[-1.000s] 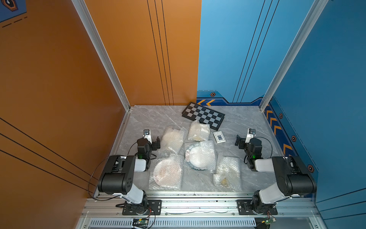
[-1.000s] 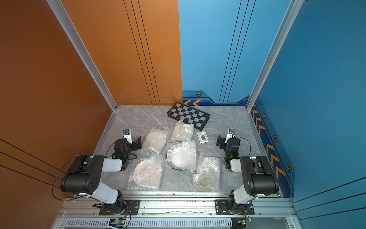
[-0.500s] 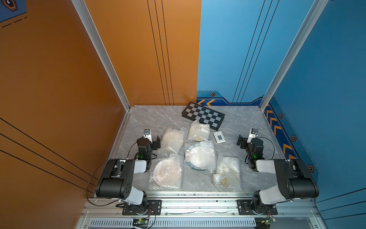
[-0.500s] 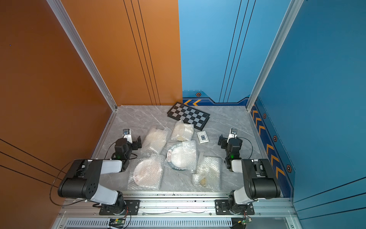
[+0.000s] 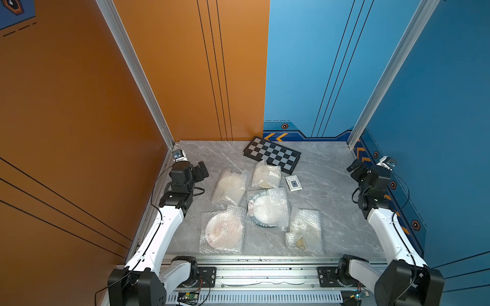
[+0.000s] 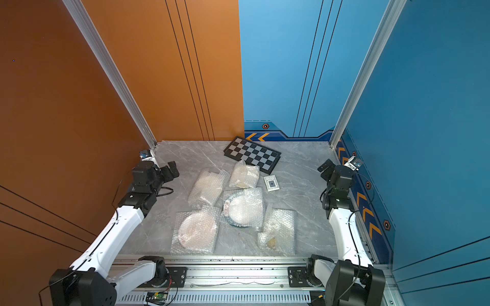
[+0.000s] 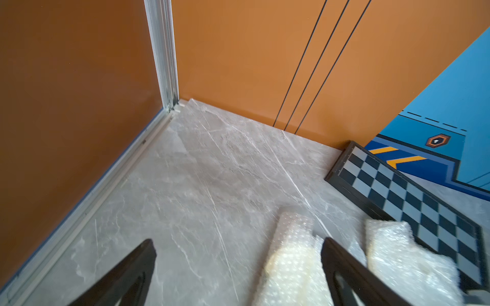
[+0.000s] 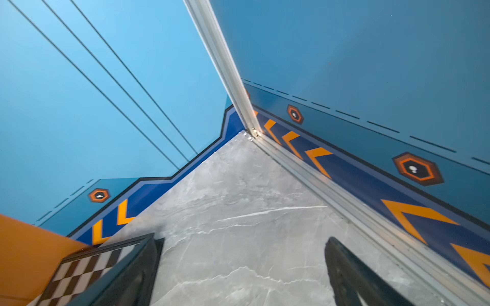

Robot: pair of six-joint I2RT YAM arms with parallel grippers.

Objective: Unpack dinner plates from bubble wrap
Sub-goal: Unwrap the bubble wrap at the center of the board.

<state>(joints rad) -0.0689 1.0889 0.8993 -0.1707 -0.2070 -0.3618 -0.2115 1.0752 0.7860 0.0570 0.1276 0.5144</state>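
Observation:
Several bubble wrap bundles lie mid-table in both top views. Through the bubble wrap (image 5: 267,209) at the centre a white dinner plate with a dark rim shows. The front-left bundle (image 5: 224,230) holds a pale round plate. Three more bundles (image 5: 229,186) (image 5: 266,174) (image 5: 305,231) hide what is inside. My left gripper (image 5: 201,171) hovers open left of the bundles, holding nothing. In the left wrist view its gripper (image 7: 237,241) stands open over the tabletop, and a bundle (image 7: 291,259) lies below, just inside one finger. My right gripper (image 5: 355,169) (image 8: 244,239) is open and empty near the right wall.
A black-and-grey checkerboard (image 5: 273,155) (image 7: 397,185) (image 8: 87,267) lies at the back centre. A small white card box (image 5: 293,183) sits just right of the bundles. Orange wall stands on the left, blue walls at the back and right. A metal rail (image 5: 265,261) runs along the front edge.
Both arms have lifted from their folded pose. The two wrists have moved outward and toward the back; both grippers stay open. The bundles have not moved.

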